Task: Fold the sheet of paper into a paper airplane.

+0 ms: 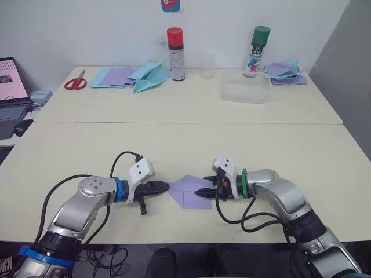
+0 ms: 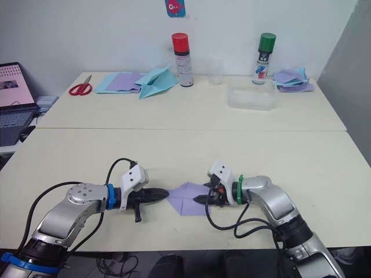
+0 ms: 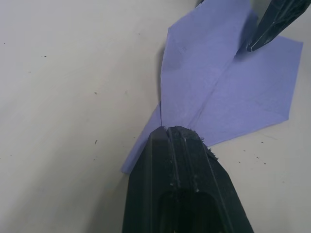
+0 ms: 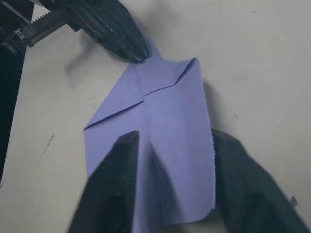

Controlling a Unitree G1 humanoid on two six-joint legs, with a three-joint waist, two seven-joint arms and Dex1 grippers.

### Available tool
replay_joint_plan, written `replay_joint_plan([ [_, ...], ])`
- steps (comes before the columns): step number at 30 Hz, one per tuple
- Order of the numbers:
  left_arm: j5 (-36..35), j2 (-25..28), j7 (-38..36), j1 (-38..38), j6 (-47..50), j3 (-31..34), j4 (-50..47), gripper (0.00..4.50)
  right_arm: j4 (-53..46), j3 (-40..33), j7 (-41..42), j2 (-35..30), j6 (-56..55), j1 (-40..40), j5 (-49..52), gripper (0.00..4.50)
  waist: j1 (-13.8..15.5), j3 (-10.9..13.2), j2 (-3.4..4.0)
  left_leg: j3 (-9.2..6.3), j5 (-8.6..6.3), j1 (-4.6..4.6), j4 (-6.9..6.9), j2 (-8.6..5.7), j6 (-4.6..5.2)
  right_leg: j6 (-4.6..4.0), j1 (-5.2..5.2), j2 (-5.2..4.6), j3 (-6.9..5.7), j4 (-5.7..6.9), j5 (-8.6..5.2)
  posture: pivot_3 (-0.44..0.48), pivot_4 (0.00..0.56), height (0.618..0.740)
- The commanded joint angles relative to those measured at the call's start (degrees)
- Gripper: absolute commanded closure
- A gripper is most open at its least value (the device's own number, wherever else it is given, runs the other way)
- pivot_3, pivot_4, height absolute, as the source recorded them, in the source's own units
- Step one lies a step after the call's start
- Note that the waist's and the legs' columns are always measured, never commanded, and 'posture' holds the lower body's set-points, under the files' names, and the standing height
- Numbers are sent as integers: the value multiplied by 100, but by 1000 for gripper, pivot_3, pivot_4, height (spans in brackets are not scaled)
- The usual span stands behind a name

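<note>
Two cream-coloured counters [image 1: 87, 145] stand end to end before a white wall, and we work at the near edge of the closer one. Between our two arms lies the sheet of paper [image 1: 188, 191], thin lavender-purple paper folded to a pointed shape with creases across it, its tip toward our left side and flat on the counter.

Our left pincer [image 1: 164, 186] has its two black fingers pressed together, and in the left wrist view they meet at the pointed tip of the sheet; we see the tip reach the fingertips there. Our right pincer [image 1: 206, 192] is spread open, and in the right wrist view one black finger [image 4: 114, 194] lies over the paper while the other sits just beside its far edge, so the wide end of the sheet lies between them.

On the far counter we note red-handled scissors [image 1: 75, 83], a pile of blue and purple sheets [image 1: 116, 76], a light blue paper plane [image 1: 149, 76], a white spray can with a red cap [image 1: 175, 54], a white spray can with a green cap [image 1: 256, 51], a clear plastic tray [image 1: 244, 91] and a second heap of purple and blue sheets [image 1: 285, 73]. An open laptop [image 1: 11, 95] sits at our far left.
</note>
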Motion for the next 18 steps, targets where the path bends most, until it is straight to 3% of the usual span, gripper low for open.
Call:
replay_joint_plan([
  [1,336,86,78,116,143,-182,445,4500,-43,34,74,-20,-29,-38,27,3860,0,0,0,-1,0,0,0,0,0,0,0,0,-1,0,0,0,150,740],
  [3,337,83,82,105,135,-178,466,4500,18,-71,-16,47,5,-51,78,4488,0,-1,1,-2,0,0,0,0,0,0,0,0,-2,1,0,0,150,740],
  [9,266,84,27,103,45,-93,509,4500,31,-263,-4,51,77,-122,181,4488,0,-3,4,-1,0,2,0,0,0,2,1,0,-1,2,1,0,150,740],
  [12,-179,150,-96,31,222,370,365,4500,-89,-371,10,50,173,-207,317,4488,-6,0,4,-1,0,-1,0,2,0,2,-2,1,-1,2,1,0,150,740],
  [15,-714,662,-559,31,490,1024,33,4500,-258,-632,-100,232,105,-460,531,4488,-47,33,-32,-3,0,-13,0,6,0,1,-15,6,-3,4,1,0,150,740],
  [18,-1501,1437,-1012,44,1216,2013,-277,4500,-251,-548,-76,314,-1307,-886,4,4488,-81,65,-49,-11,0,-49,0,19,0,-2,-57,20,-7,16,0,0,150,740],
])
